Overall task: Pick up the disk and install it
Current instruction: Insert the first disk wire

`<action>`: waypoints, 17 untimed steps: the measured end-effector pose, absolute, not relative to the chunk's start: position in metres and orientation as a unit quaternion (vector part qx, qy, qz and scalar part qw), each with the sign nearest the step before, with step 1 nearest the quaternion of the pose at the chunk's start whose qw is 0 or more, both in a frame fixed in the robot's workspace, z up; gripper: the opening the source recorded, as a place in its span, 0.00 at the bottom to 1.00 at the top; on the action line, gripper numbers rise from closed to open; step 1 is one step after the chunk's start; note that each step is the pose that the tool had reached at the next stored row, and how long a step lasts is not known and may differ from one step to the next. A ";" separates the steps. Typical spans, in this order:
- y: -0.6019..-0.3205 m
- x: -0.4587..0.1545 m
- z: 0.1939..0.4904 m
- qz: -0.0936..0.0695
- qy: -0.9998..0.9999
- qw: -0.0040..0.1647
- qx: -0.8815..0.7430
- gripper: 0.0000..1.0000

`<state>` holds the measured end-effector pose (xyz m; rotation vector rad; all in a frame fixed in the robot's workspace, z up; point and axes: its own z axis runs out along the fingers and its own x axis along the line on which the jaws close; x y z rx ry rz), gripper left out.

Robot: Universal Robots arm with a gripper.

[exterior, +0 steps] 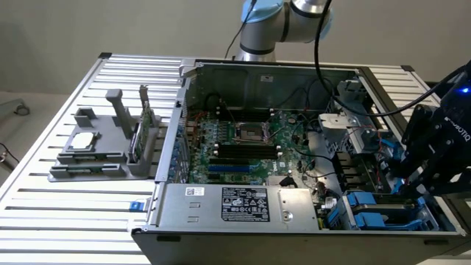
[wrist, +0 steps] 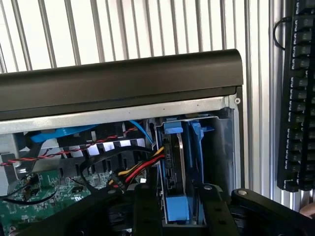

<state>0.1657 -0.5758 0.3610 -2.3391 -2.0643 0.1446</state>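
White lettering on the black gripper (exterior: 423,179) body, partly legible as "ROBOTIQ", power supply label (exterior: 245,203) print unreadable

The open computer case (exterior: 294,160) lies on the slatted table (exterior: 59,221), taking the centre and right of the exterior view. Inside it, the motherboard (exterior: 243,143) sits mid-frame, with the power supply (exterior: 239,205) in front along the lower edge. The drive cage (exterior: 390,212) occupies the lower right corner of the case, the gripper (exterior: 412,185) just above it. A parts holder (exterior: 103,152) stands on the table at left. In the wrist view, the disk (wrist: 173,172) stands on edge in the cage, between the fingers (wrist: 145,206).
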 end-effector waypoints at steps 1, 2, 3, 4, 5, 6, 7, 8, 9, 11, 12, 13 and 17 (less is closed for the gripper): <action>-0.576 0.166 0.365 0.046 -0.661 0.009 -0.749 0.36; -0.576 0.165 0.369 0.046 -0.661 0.009 -0.749 0.42; -0.577 0.163 0.371 0.046 -0.661 0.009 -0.749 0.42; -0.578 0.161 0.373 0.046 -0.661 0.010 -0.749 0.42; -0.579 0.158 0.375 0.046 -0.661 0.010 -0.749 0.42; -0.580 0.154 0.376 0.046 -0.661 0.010 -0.749 0.42; -0.581 0.151 0.377 0.046 -0.661 0.010 -0.749 0.42; -0.582 0.147 0.378 0.046 -0.661 0.010 -0.749 0.42; -0.583 0.143 0.379 0.045 -0.661 0.010 -0.749 0.42; -0.585 0.135 0.380 0.045 -0.661 0.010 -0.749 0.42; -0.585 0.132 0.381 0.045 -0.661 0.010 -0.749 0.42; -0.586 0.128 0.381 0.045 -0.661 0.010 -0.749 0.42; -0.586 0.128 0.381 0.045 -0.661 0.011 -0.749 0.42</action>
